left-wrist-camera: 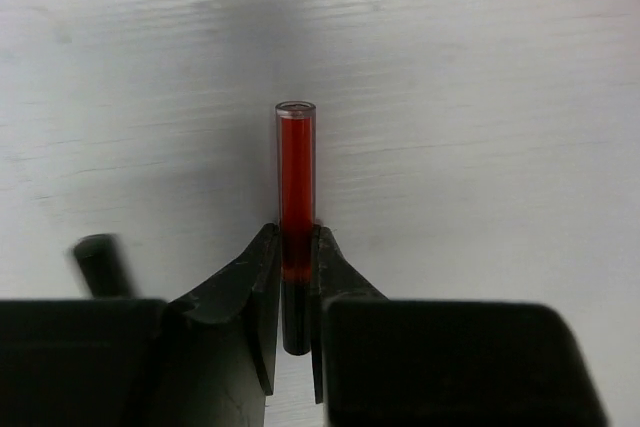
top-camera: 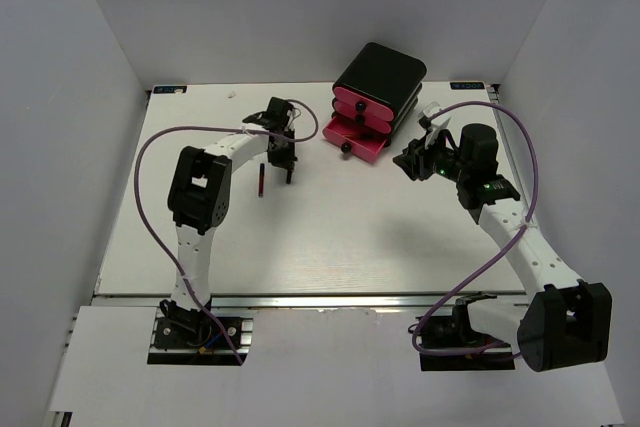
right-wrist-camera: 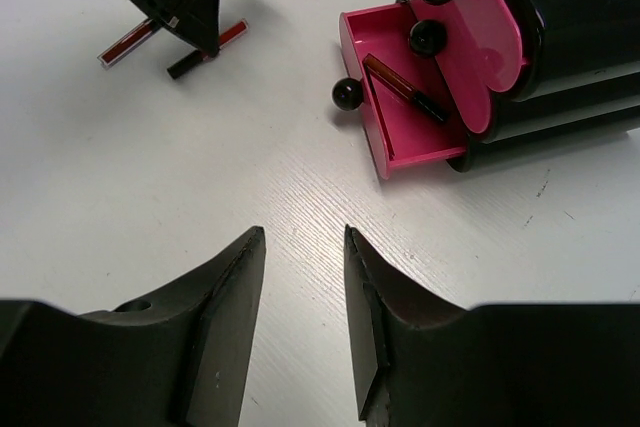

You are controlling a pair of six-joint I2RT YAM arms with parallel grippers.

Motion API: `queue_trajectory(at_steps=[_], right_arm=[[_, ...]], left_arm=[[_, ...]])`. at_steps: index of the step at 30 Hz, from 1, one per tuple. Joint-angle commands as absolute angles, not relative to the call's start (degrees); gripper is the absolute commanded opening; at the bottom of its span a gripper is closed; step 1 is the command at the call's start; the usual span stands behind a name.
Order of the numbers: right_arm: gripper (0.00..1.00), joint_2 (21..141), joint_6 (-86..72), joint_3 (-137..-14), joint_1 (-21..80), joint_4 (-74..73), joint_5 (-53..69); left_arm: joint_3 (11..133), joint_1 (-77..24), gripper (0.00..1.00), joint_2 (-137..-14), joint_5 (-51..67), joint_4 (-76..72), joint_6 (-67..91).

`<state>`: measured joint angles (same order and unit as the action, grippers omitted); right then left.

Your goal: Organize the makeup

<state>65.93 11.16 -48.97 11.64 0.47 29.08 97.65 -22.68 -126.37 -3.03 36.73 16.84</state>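
My left gripper [top-camera: 282, 165] is shut on a thin red stick with a black cap [left-wrist-camera: 297, 177], gripping it where red meets black, low at the table surface. The held stick also shows in the right wrist view [right-wrist-camera: 208, 48]. A second red stick [top-camera: 260, 179] lies on the table just left of that gripper; it also shows in the right wrist view [right-wrist-camera: 129, 43]. A third red and black stick [right-wrist-camera: 405, 89] lies inside the open bottom pink drawer [right-wrist-camera: 400, 152]. My right gripper [right-wrist-camera: 300, 239] is open and empty, above bare table in front of the drawer.
The black box with three pink drawers [top-camera: 378, 87] stands at the back centre, its bottom drawer [top-camera: 352, 145] pulled out toward the left gripper. Black knobs [right-wrist-camera: 346, 96] stick out from the drawer fronts. White walls close in the table on three sides.
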Motion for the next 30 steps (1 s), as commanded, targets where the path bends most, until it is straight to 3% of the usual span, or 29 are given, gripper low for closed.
queue_trajectory(at_steps=[1,4,8,11,18,25,27,28,30], right_arm=[[0.43,64.42,11.87,-48.87,11.51,1.5,29.44],[0.43,64.42,11.69,-48.69,11.43,1.67,29.44],[0.43,64.25,11.78,-48.69,11.51,1.76,29.18],[0.43,63.9,11.86,-48.52,11.43,1.67,29.0],[0.43,63.02,11.51,-47.46,11.25,1.93,28.74],[0.43,63.2,11.07,-47.81,11.25,2.46,28.92],[0.43,63.11,11.34,-47.81,11.25,2.29,28.83],[0.43,62.93,11.42,-47.73,11.25,2.29,28.74],[0.43,62.49,11.51,-47.46,11.16,2.11,28.65]], left_arm=[[92.92,-22.76,0.0,-121.75,15.23,28.5,28.18],[88.71,-22.76,0.0,-119.1,21.77,16.03,44.07],[83.95,-23.02,0.0,-118.04,23.29,-2.93,68.14],[82.97,-23.55,0.0,-118.21,22.42,-10.6,77.31],[85.86,-25.05,0.0,-119.09,18.55,-16.69,84.11],[93.5,-27.59,0.0,-126.37,14.51,-11.62,88.5],[96.14,-28.03,0.07,-127.7,12.93,-10.03,88.86],[97.02,-28.39,0.21,-128.66,12.57,-8.11,89.12],[98.78,-28.65,0.33,-129.63,12.39,-6.34,88.77]])
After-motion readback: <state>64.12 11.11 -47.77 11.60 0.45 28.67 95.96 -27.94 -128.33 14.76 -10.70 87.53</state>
